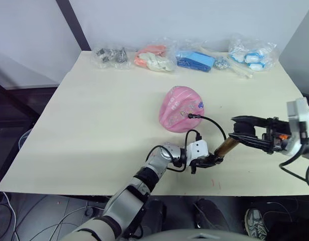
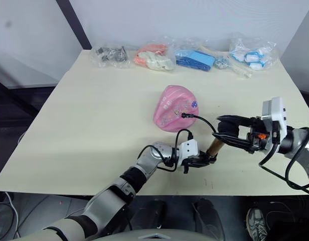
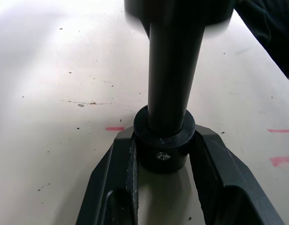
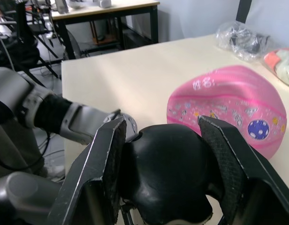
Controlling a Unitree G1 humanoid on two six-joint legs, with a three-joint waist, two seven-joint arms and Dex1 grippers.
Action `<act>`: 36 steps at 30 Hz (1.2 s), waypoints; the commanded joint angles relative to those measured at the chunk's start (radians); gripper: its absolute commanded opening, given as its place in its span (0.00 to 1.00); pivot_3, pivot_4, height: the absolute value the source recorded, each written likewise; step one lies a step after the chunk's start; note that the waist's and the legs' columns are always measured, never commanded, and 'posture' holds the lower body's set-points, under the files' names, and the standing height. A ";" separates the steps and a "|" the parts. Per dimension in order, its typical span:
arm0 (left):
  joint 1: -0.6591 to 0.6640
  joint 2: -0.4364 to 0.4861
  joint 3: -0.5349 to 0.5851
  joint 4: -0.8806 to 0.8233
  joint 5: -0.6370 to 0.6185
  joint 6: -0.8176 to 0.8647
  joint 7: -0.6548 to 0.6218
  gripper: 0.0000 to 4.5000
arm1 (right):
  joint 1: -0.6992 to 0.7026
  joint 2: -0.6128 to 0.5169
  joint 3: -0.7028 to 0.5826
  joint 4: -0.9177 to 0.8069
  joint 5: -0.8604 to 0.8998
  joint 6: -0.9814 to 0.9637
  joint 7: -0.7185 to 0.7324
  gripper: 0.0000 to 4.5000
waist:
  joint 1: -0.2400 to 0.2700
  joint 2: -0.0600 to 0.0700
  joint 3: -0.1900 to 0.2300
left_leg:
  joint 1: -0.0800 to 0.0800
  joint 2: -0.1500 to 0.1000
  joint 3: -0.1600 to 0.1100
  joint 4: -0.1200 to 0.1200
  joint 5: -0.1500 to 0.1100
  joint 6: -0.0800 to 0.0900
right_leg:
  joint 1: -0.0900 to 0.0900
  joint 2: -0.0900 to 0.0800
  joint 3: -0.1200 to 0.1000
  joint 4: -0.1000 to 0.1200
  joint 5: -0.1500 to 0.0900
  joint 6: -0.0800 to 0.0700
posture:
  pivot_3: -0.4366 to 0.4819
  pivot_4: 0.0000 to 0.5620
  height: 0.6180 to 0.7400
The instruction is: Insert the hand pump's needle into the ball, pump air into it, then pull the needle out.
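Note:
The pink ball lies dented and saggy at the table's middle. A thin black hose curves from the hand pump to a small black fitting pressed against the ball's right side; the needle itself is hidden there. The gold pump is held slanted near the front edge. My left gripper is shut on its lower black end cap. At the pump's upper end, my right gripper is shut on the black handle, with the ball just beyond.
Several clear plastic bags of small items line the far edge: grey parts, orange and white pieces, blue pieces, white and blue pieces. The table's front edge runs close below both grippers.

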 commanded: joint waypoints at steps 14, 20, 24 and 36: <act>0.022 0.009 -0.004 0.072 0.017 0.011 -0.028 0.23 | -0.219 -0.132 -0.224 0.015 0.265 0.192 -0.057 0.43 | 0.002 0.002 0.002 | -0.001 0.000 0.001 0.000 0.000 0.000 | -0.001 -0.001 0.000 0.000 0.000 0.000 | 0.48 0.27 0.97; 0.022 0.010 -0.009 0.080 0.025 0.015 -0.026 0.23 | -0.236 -0.152 -0.230 0.017 0.287 0.226 -0.046 0.43 | 0.003 0.002 0.002 | -0.001 0.000 0.001 0.000 0.000 0.001 | -0.001 -0.001 0.000 0.000 0.000 0.000 | 0.48 0.27 0.97; 0.022 0.010 -0.011 0.082 0.025 0.010 -0.029 0.23 | -0.211 -0.165 -0.217 0.006 0.279 0.253 -0.027 0.43 | 0.005 0.002 0.002 | -0.001 0.000 0.001 0.000 0.000 0.001 | -0.001 -0.001 0.000 0.000 0.000 0.000 | 0.48 0.27 0.97; 0.020 -0.002 0.013 0.100 0.004 -0.039 -0.040 0.23 | -0.033 -0.043 -0.078 -0.060 0.082 0.137 -0.013 0.43 | 0.007 0.000 0.000 | 0.000 0.000 0.000 0.000 0.000 0.001 | 0.000 0.000 0.000 0.000 0.000 0.000 | 0.48 0.27 0.97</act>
